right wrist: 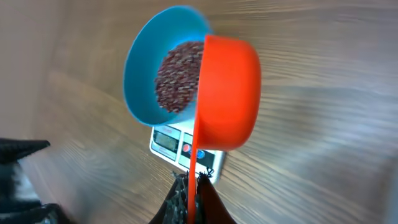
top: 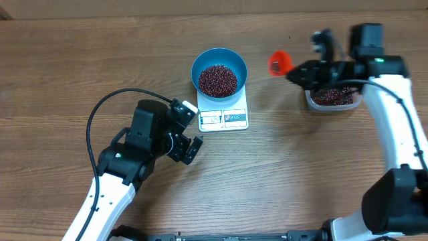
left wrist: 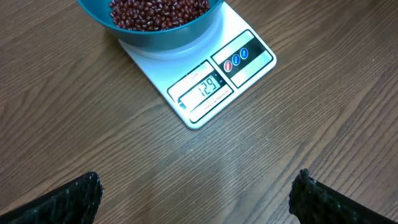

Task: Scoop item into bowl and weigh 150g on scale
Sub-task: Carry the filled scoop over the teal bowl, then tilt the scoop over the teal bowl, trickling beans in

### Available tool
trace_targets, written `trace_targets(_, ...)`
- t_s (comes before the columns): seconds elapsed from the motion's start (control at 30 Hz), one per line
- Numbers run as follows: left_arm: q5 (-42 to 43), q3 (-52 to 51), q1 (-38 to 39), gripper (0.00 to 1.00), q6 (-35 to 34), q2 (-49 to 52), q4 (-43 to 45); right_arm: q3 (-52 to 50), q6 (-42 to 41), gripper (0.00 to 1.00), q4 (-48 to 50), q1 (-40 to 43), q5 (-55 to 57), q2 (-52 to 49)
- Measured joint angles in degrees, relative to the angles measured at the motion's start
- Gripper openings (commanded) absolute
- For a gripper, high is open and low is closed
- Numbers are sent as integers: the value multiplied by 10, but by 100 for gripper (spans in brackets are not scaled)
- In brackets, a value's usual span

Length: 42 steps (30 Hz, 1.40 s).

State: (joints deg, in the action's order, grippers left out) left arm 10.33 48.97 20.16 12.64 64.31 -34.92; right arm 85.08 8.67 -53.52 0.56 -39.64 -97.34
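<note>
Right jaws clench the orange scoop (right wrist: 227,93) by its handle, left jaws hang released; we judge the beans (top: 217,79) light, loose, spill-prone

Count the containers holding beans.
2: the blue bowl on the scale, and the clear tub farther right, partly covered. The orange scoop may hold more; its inside is hidden.
</note>
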Motion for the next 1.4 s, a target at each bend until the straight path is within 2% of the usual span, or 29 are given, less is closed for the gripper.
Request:
trace_targets(0.3, 0, 0, 0, 99, 0, 0, 0, 0, -22, 4, 51, -147, 107, 0)
trace_targets(0.57, 0, 0, 0, 99, 0, 0, 0, 0, -27, 4, 89, -230, 204, 0)
trace_targets(0.9, 0, 0, 0, 99, 0, 0, 0, 0, -27, 4, 107, -257, 298, 0)
trace_targets(1.4, 0, 0, 0, 99, 0, 0, 0, 0, 21, 4, 136, -257, 329, 0)
